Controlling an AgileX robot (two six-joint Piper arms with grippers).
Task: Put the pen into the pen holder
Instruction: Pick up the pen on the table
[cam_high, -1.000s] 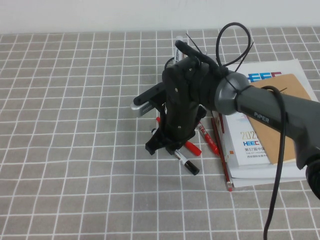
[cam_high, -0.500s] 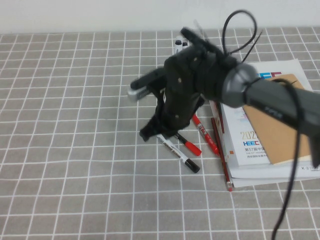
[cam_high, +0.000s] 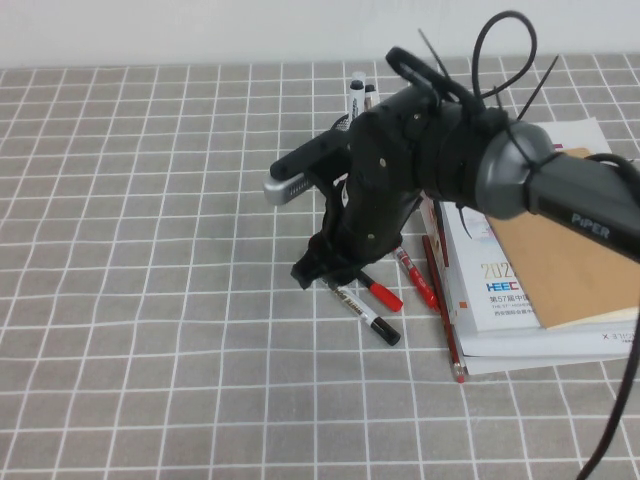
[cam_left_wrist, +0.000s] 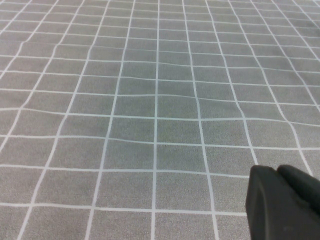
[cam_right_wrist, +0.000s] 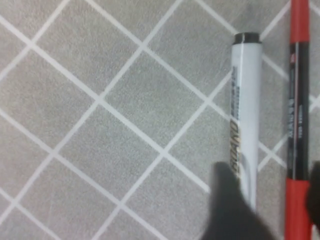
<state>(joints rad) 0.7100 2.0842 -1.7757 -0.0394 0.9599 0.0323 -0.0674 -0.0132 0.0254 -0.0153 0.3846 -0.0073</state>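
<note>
Right gripper (cam_high: 327, 268) hangs low right over the pen (cam_high: 362, 311), its fingers spread apart, holding nothing. Left gripper (cam_left_wrist: 282, 205) stays over bare cloth; its fingers are shut.

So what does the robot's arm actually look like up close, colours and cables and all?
The right arm is matte dark grey with white "PiPER" lettering, black cables looping above, and a silver-edged wrist camera. Its right gripper is black. Of the left gripper, only a black rounded corner shows.
</note>
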